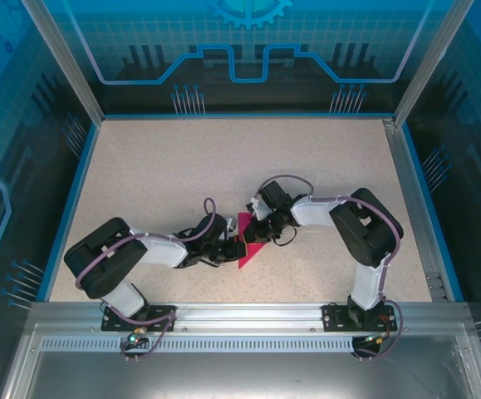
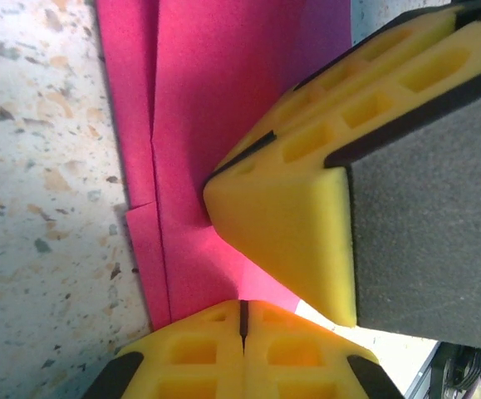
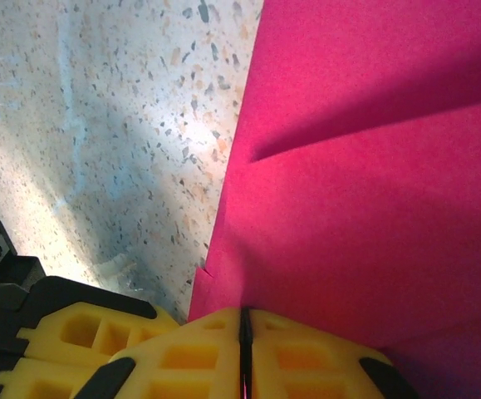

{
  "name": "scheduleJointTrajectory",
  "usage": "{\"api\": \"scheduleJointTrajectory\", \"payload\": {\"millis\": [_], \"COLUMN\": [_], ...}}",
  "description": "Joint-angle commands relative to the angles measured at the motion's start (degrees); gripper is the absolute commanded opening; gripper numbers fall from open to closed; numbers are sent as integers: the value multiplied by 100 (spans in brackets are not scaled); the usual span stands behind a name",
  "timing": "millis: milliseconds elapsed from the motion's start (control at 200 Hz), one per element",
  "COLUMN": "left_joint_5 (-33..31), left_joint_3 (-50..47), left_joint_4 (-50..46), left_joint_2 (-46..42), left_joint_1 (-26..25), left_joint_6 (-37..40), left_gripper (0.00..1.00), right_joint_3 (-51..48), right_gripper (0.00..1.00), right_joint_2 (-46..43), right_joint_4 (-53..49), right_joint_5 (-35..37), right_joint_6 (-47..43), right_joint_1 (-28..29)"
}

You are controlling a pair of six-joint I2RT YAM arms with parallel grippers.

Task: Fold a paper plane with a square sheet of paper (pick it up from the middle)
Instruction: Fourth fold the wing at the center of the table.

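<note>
The left arm [image 1: 111, 258] reached in from the near left corner of the table [image 1: 140, 174], its forearm pointing right towards the middle. The left gripper [image 1: 230, 247] sat at the paper's left edge. In its wrist view the two yellow fingers [image 2: 190, 353] were pressed together with no gap. The pink sheet ran right up to their tips, but whether any of it was nipped between them could not be told.

The paper [image 1: 251, 241] lay near the middle of the table. It was already folded, wider at the far end and tapering to a point towards the near edge. The left wrist view showed overlapping layers stepped along its left side.

The right gripper [image 1: 261, 223] came down by the middle of the paper's left edge. Its fingers [image 3: 182, 357] were nearly closed and their tips met the paper's face. It was unclear whether any paper was caught between them. The right arm [image 1: 365, 229] bent back to its base at the near right.
</note>
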Motion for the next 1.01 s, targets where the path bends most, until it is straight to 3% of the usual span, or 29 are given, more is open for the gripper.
{"api": "scheduleJointTrajectory", "payload": {"millis": [0, 330, 1000], "left_joint_5": [-271, -266, -173], "left_joint_3": [-197, -366, -460], "left_joint_4": [-1237, -1393, -1438], "left_joint_2": [433, 557, 565], "left_joint_1": [9, 9, 0], "left_joint_6": [235, 387, 562], "left_gripper": [0, 0, 0], "right_joint_3": [101, 400, 1323], "right_gripper": [10, 12, 14], "right_joint_2": [291, 246, 1026], "right_joint_4": [-225, -245, -474], "right_joint_5": [791, 853, 486], "right_joint_6": [54, 40, -202], "right_joint_1": [-54, -565, -1369]}}
